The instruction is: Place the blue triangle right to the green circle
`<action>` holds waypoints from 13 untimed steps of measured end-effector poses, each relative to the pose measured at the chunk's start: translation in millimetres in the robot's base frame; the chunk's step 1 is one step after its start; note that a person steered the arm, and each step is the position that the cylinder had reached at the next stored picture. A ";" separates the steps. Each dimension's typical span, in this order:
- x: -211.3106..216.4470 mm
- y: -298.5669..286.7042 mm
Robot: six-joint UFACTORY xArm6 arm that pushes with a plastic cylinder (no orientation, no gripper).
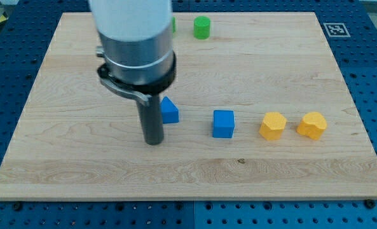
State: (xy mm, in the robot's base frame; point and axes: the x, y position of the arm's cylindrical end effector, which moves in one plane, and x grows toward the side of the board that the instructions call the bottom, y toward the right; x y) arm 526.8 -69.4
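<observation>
The blue triangle (pixel 170 111) lies left of the board's middle, partly hidden by my rod. My tip (pixel 153 142) rests on the board just below and left of it, touching or nearly touching its left side. The green circle (pixel 202 27) stands near the view's top edge, well above and right of the triangle. A second green block (pixel 174 25) shows only as a sliver behind the arm, left of the circle; its shape cannot be made out.
A blue cube (pixel 224 123) sits right of the triangle. Two yellow blocks (pixel 272 125) (pixel 311 124) lie further right in the same row. The wooden board (pixel 80 172) lies on a blue perforated table. A marker tag (pixel 334 29) is at the top right corner.
</observation>
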 end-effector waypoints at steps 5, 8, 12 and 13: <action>-51.3 28.6; -97.4 77.8; -180.4 161.4; -195.7 185.7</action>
State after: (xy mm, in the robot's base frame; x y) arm 331.1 116.4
